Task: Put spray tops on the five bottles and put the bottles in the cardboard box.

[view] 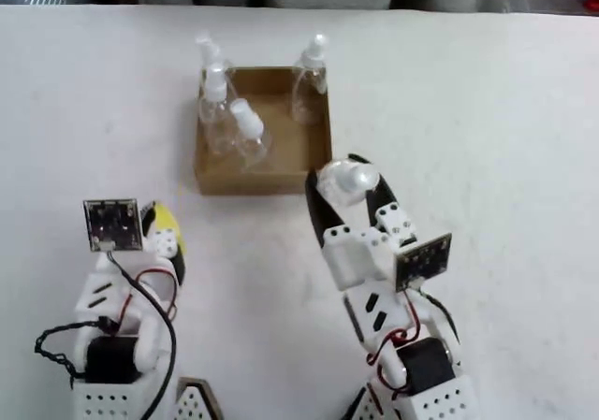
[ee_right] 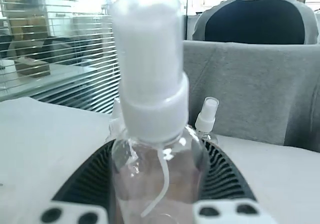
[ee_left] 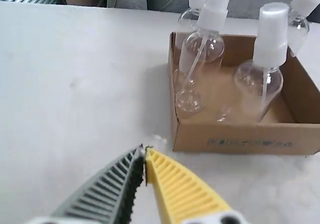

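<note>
Got the right gripper (view: 343, 188) clamped around the fifth bottle (ee_right: 157, 179), spray top (ee_right: 150, 59) already on, held upright just off the 5 o'clock corner of the cardboard box (view: 263, 182). Looks like only the drop-in left to do.

Worth worrying about space though. Already four bottles (view: 248, 132) standing at that box: two crowding the 9 o'clock side, one in the 1 o'clock corner, one at 11 o'clock, can't tell whether inside the wall or just behind it. Leaves a free patch only around 4 to 5 o'clock. Going in too far toward 10 o'clock probably means knocking the middle one over, maybe dominoing the rest. Coming in too low risks catching the near wall and shoving the whole light box across the table (view: 487, 111). Also slick round plastic, so could twist in the grip, or topple on release if let go tilted.

Left gripper (ee_left: 144, 160) parked at 8 o'clock of the box, fingers pressed together on nothing, so no help steadying anything.
</note>
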